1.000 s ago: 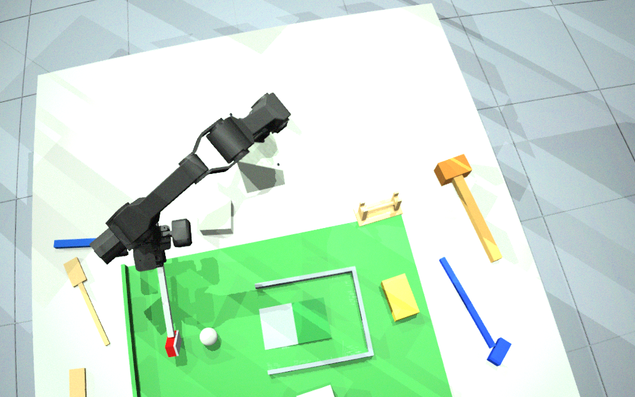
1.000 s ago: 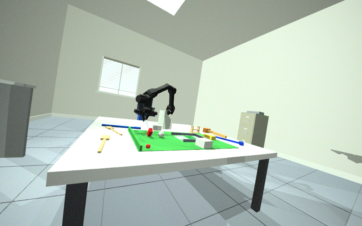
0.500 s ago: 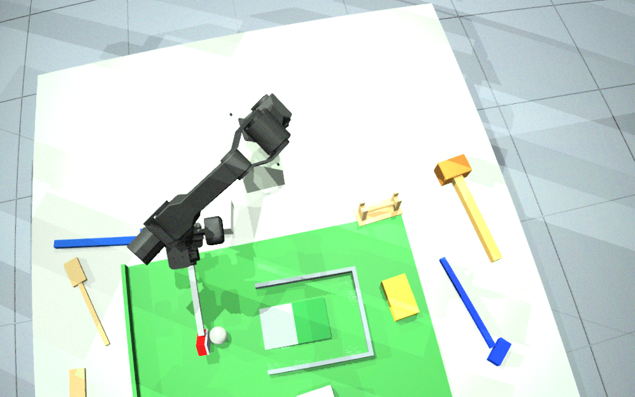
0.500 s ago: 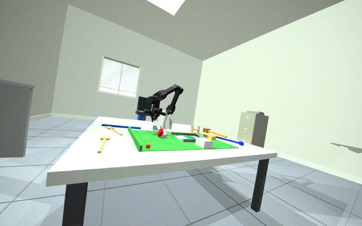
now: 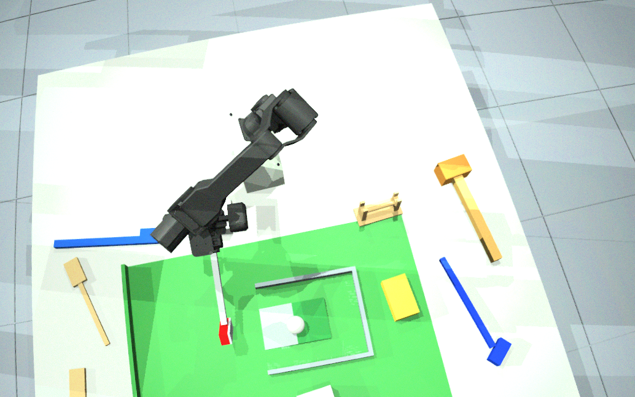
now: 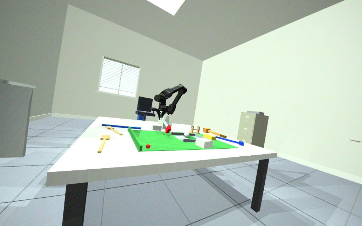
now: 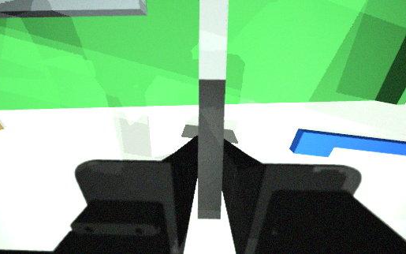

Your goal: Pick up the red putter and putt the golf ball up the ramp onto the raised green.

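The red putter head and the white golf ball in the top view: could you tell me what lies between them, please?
Only bare green turf and the near edge of the pale ramp lie between red putter head and white golf ball, seen from the top.

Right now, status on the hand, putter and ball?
Hand shut on red putter shaft. Golf ball at ramp-green seam inside grey frame. Putter head left of frame, off the ball. Nothing blocking.

Red putter (image 7: pixel 212 59) head beyond the wrist view's top edge.
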Motion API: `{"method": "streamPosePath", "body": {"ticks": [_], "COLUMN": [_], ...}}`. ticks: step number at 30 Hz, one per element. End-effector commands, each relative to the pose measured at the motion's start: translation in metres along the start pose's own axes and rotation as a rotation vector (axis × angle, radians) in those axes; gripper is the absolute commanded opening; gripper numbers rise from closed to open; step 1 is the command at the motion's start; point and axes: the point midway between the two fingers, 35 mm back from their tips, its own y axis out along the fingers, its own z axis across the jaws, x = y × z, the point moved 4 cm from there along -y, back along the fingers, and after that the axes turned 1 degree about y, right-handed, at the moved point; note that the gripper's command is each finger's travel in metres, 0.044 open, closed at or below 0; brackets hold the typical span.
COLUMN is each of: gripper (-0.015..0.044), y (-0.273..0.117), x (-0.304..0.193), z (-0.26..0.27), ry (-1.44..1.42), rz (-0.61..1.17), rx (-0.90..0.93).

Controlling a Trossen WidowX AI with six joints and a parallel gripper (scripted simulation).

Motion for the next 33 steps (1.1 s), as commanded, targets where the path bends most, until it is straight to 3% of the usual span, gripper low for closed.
{"method": "streamPosePath", "body": {"ticks": [1, 33], "gripper": [0.0, 0.0], "y": [-0.0265, -0.0196], "x": [0.0026, 0.0014], "z": [-0.0013, -0.001], "ry": [-0.011, -0.003], "rz": [-0.02, -0.019], "rx": [-0.016, -0.01]}}
